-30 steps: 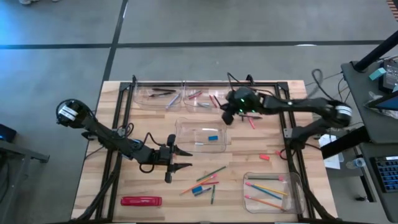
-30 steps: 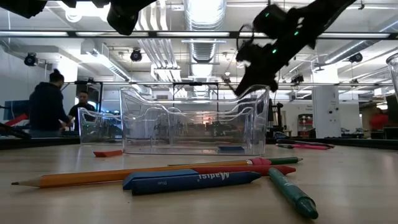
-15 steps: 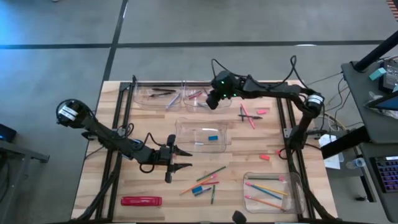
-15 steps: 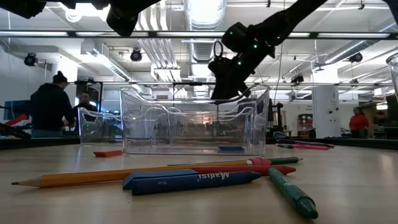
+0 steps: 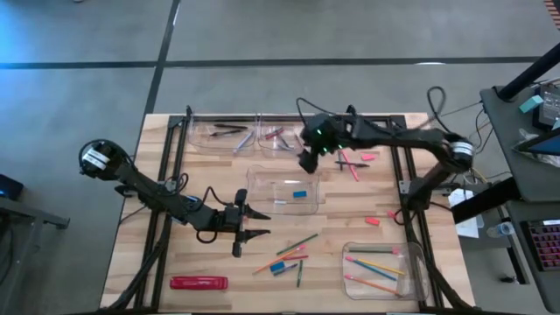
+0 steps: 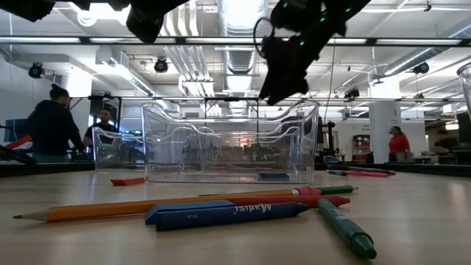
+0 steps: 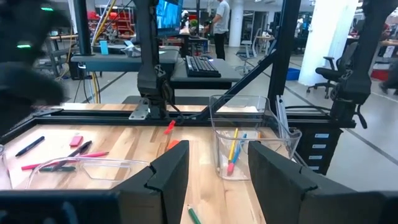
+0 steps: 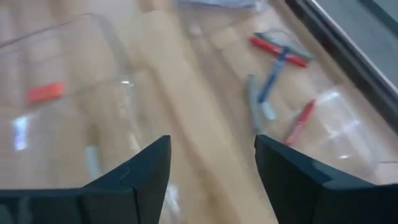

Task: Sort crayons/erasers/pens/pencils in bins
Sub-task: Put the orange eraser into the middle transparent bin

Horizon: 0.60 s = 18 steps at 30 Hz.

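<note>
Four clear bins stand on the wooden table: one with pens point(image 5: 226, 133) at the far left, one with crayons point(image 5: 282, 137) beside it, a middle bin point(image 5: 262, 179) holding a blue eraser point(image 5: 299, 193), and a near-right bin point(image 5: 411, 262) with pencils point(image 5: 376, 267). Loose pencils, crayons and a pen point(image 5: 289, 256) lie near the front. My right gripper point(image 8: 211, 155) hangs open and tipped down above the gap between the crayon bin and the middle bin, with nothing between its fingers. My left gripper point(image 7: 217, 180) waits open and level, left of the loose sticks.
Pens and a pink eraser point(image 5: 353, 161) lie loose right of the far bins, and a red eraser point(image 5: 372, 221) lies farther forward. A long red flat pack point(image 5: 199, 283) lies at the near left. Black frame rails point(image 5: 171, 175) run along the table's sides.
My right gripper swung toward the table's far-left, over the crayon bin, then drew back toward the middle bin and rose higher above the bins.
</note>
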Tool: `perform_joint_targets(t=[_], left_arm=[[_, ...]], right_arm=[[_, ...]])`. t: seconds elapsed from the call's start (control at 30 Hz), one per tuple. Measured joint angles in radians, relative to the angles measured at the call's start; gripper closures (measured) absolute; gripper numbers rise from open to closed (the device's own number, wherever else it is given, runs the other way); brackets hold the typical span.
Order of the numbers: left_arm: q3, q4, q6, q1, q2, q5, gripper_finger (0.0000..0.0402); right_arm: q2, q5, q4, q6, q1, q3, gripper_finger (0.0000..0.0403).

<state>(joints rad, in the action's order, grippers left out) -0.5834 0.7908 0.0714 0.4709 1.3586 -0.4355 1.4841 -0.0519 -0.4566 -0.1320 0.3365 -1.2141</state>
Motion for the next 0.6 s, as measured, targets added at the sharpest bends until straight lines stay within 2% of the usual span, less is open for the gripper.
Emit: perform_joint_targets(t=[0.13, 0.37, 0.6], left_arm=[[-0.001, 0.005, 0.0, 0.0, 0.0, 0.0, 0.0252], [-0.007, 0.009, 0.014, 0.0, 0.0, 0.0, 0.0252], [-0.007, 0.006, 0.03, 0.0, 0.0, 0.0, 0.0252]], right_arm=[[-0.127, 0.04, 0.079, -0.051, -0.118, 0.135, 0.0184], [-0.36, 0.264, 0.173, -0.181, -0.327, 0.409, 0.0184], [-0.573, 0.37, 0.445, -0.263, -0.502, 0.659, 0.0184]])
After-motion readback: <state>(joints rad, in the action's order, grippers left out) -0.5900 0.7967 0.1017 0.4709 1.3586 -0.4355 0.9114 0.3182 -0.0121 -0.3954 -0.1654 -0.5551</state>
